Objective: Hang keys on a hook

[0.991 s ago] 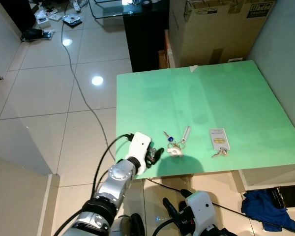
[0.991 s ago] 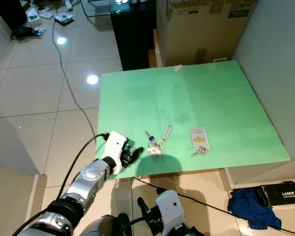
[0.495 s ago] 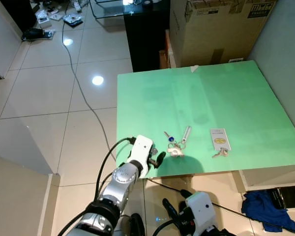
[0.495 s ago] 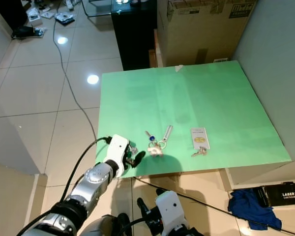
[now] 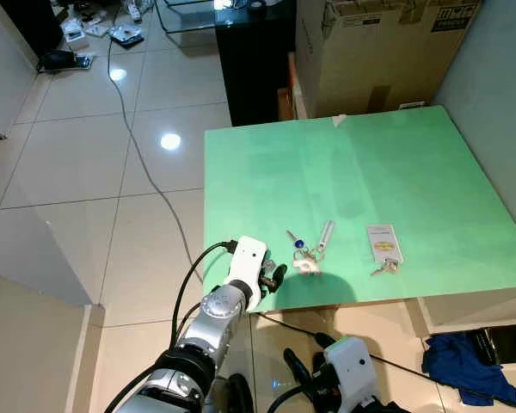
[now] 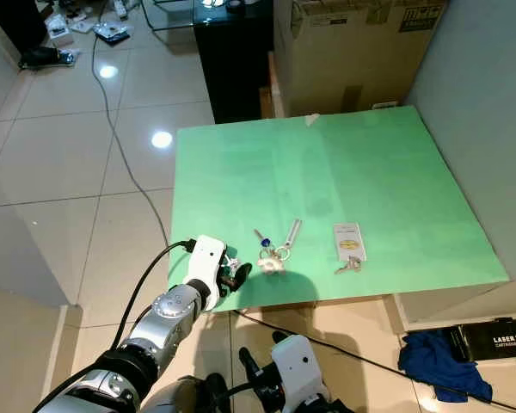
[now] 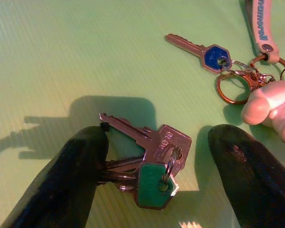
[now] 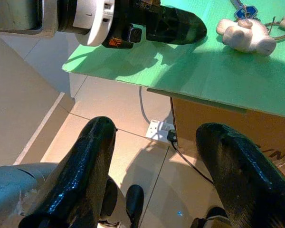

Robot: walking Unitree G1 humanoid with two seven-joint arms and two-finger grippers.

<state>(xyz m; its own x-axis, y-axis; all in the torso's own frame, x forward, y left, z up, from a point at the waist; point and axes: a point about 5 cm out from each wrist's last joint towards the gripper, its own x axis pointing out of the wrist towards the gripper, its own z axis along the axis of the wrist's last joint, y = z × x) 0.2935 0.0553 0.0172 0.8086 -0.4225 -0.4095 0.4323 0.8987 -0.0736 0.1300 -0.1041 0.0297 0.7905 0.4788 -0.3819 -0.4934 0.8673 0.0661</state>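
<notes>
Since a second ago the left gripper (image 7: pixel 156 156) has dropped back to the green corrugated table's (image 5: pixel 396 163) near edge, its spread fingers straddling the silver, green-capped key bunch (image 7: pixel 149 166), which could skid off when they close.

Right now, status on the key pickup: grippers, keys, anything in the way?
Left gripper open, fingers straddling the green-capped key bunch on the green table. Right gripper open, off the table, in front of its near edge. Blue-capped key ring lies close beside. No hook visible.
</notes>
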